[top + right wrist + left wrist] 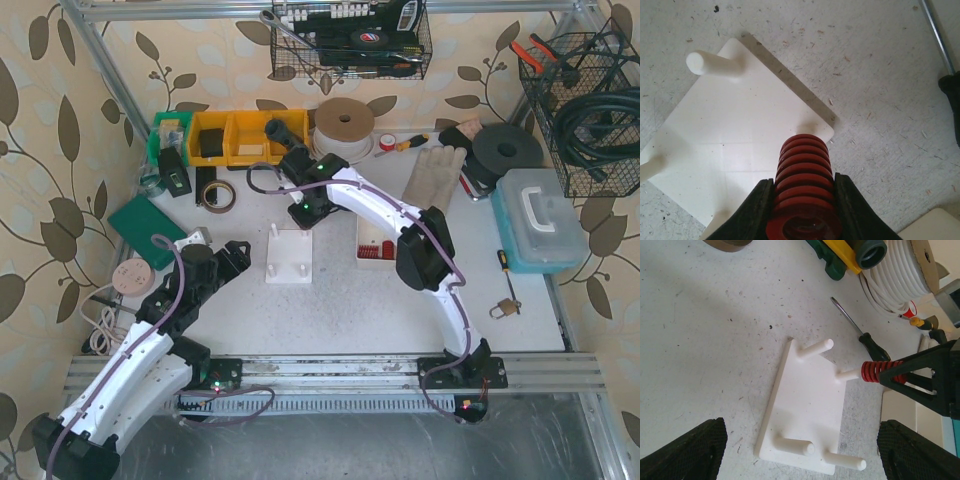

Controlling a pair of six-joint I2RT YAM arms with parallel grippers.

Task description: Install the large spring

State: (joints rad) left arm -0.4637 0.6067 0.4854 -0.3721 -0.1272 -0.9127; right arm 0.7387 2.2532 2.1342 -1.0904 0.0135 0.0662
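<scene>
Peg (849,374) tip hidden by spring (869,372)

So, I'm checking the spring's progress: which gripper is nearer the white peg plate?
Right. The right gripper holds the red spring at a far peg of the plate; the left gripper hangs open off its left side.

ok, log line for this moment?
phase: spring insertion | right hand: shut on red spring, at tip of peg on white peg board | left hand: open, empty | spring: not yet seated
</scene>
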